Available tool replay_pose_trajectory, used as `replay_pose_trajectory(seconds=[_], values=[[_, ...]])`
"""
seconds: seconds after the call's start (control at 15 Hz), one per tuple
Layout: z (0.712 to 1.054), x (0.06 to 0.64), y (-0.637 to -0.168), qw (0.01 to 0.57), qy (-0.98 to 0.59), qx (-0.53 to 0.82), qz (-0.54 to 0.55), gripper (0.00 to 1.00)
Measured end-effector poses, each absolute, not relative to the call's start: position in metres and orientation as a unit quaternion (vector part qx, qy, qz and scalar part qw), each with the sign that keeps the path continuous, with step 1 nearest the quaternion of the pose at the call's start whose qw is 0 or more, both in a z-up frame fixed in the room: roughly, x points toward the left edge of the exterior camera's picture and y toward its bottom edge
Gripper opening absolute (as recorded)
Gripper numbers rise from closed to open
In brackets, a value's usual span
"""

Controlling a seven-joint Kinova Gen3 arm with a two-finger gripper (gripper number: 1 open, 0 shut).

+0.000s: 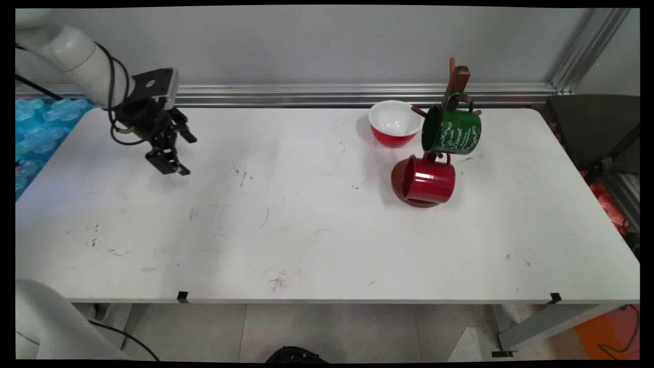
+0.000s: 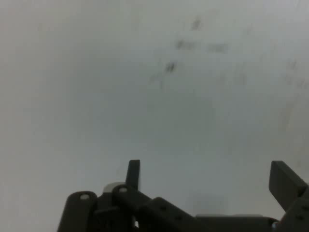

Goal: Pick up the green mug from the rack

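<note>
My black gripper [image 1: 173, 166] hangs over the far left part of the white table [image 1: 306, 245], open and holding nothing. In the hand view its two fingers stand wide apart around the gripper [image 2: 205, 176], with only bare scuffed tabletop [image 2: 145, 96] beneath. Far off on the right stands a brown wooden mug tree [image 1: 456, 82] with a round base. A green mug [image 1: 452, 130] hangs on it up high, and a red mug [image 1: 428, 179] hangs lower down over the base. A red bowl [image 1: 394, 122] with a white inside sits just left of the tree.
A blue patterned cloth [image 1: 38, 128] lies beyond the table's left edge. A metal rail [image 1: 332, 94] runs along the wall behind the table. A dark chair [image 1: 598, 133] and an orange object stand past the right edge.
</note>
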State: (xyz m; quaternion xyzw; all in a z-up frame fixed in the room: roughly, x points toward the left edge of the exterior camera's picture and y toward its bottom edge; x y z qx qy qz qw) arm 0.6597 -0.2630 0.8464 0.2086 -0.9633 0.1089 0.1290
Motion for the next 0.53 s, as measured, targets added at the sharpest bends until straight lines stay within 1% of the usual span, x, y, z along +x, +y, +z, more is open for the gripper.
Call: replay_pose_trajectory(seconds=[0.27,0.53], values=[[0.856,0.633,-0.269,0.166,-0.957,0.212,0.105,1.00],[0.875,0.592,-0.279,0.221,-0.948,0.207,0.101,1.00]])
